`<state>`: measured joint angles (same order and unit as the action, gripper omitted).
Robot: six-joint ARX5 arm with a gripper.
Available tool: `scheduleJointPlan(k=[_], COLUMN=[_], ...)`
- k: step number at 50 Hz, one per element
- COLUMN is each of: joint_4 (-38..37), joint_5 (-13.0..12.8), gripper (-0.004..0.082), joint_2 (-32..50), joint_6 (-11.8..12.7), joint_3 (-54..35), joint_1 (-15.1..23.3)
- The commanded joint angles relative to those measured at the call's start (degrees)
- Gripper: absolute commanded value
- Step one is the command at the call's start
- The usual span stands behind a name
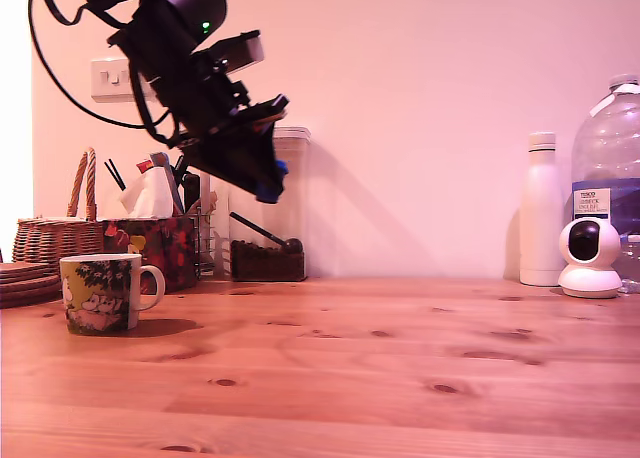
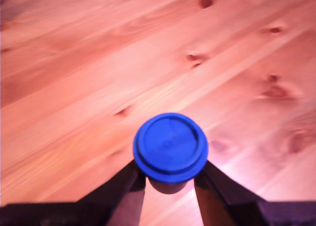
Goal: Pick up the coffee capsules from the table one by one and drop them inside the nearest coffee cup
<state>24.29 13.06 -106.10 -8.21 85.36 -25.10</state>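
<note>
My gripper (image 2: pixel 170 179) is shut on a blue coffee capsule (image 2: pixel 170 147), whose round lid faces the wrist camera between the two dark fingers (image 2: pixel 131 186). In the exterior view the gripper (image 1: pixel 268 183) hangs high above the table (image 1: pixel 380 368), tilted downward, with a bit of blue capsule (image 1: pixel 270 191) showing at its tip. The coffee cup (image 1: pixel 100 293), white with green foliage and cartoon figures, stands on the table at the exterior view's left, below and to the left of the gripper. No other capsules show on the table.
Behind the cup stand a wicker basket (image 1: pixel 55 228), a red floral box (image 1: pixel 155 248) and a clear container (image 1: pixel 268 238). At the exterior view's right are a white bottle (image 1: pixel 543 213), a small white camera (image 1: pixel 588 258) and a large water bottle (image 1: pixel 610 168).
</note>
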Motion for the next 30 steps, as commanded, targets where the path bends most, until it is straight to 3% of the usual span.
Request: scheduleJointPlan(k=[1,30], joint_4=[0.0,-0.74], joint_5=[-0.09,-1.81], gripper=[0.02,0.02], joint_2=[2.1,6.62], joint_6=[-0.83,-0.79], joint_3=[-1.03,-4.94], joint_1=[0.44,4.2])
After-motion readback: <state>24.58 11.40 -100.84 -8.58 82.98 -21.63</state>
